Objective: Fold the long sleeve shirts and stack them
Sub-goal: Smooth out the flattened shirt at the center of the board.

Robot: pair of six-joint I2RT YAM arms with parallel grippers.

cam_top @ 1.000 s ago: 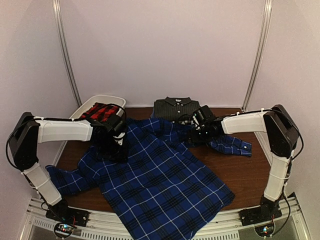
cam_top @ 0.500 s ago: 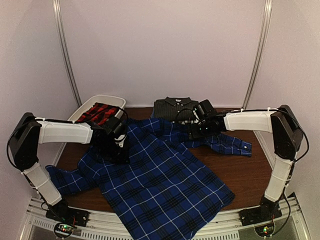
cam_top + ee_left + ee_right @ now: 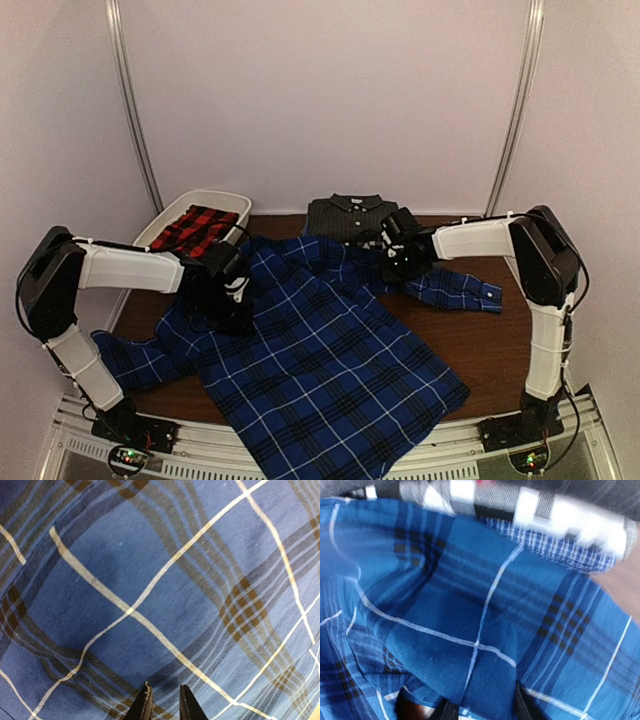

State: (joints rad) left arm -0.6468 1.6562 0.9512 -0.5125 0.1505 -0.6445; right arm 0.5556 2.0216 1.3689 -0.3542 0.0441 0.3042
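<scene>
Blue-and-black plaid shirt (image 3: 320, 350) spread open across the worktop (image 3: 500, 350), hem hanging over the near edge, one sleeve out to the left, the other out to the right. Left tool (image 3: 228, 305) down on the shirt's left shoulder area; in the wrist view its fingertips (image 3: 145, 705) stand close together on the cloth, can't tell if they pinch it. Right tool (image 3: 392, 262) at the collar end; the wrist view shows a fold of blue cloth between its fingers (image 3: 445, 712), jaws partway apart, grip can't tell. Charcoal striped shirt (image 3: 345, 215) folded at back centre, just behind the collar. Red-and-black plaid shirt (image 3: 195, 228) lies in the white tub (image 3: 225, 198), back left.
</scene>
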